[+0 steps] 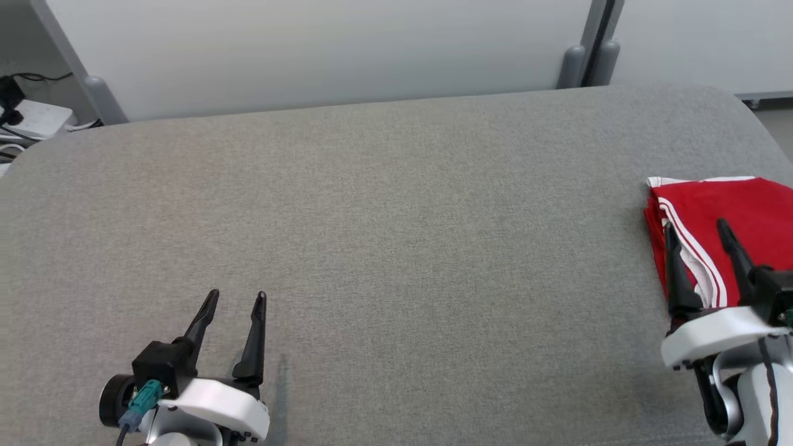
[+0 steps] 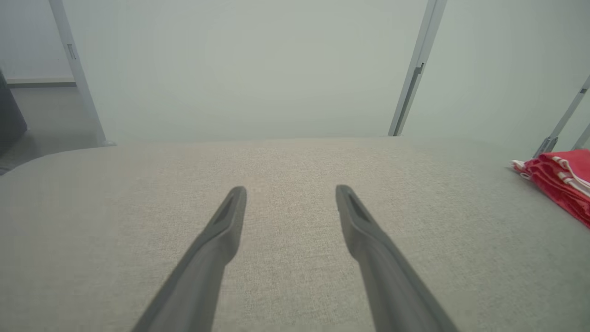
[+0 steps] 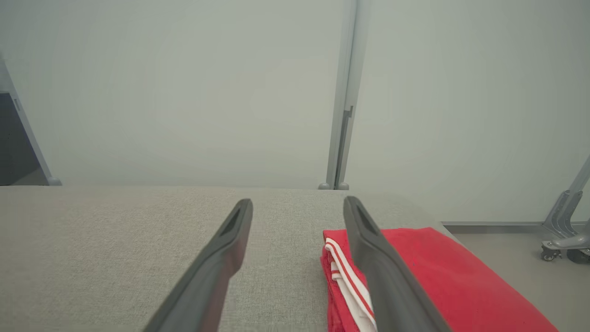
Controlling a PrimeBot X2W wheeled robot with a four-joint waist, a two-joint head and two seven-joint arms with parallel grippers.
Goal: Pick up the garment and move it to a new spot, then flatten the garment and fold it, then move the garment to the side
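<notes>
The garment is red with white stripes and lies folded flat near the right edge of the grey table. It also shows at the far right of the left wrist view as the garment and low in the right wrist view as the garment. My right gripper hovers open over the garment's near left part, nothing between its fingers; in its own view the right gripper straddles the garment's left edge. My left gripper stands open at the lower left over bare table, as the left gripper confirms.
Pale partition panels with grey posts stand behind the table. Cables and a white box lie at the far left beyond the table corner. A wheeled foot stands on the floor off the table's right side.
</notes>
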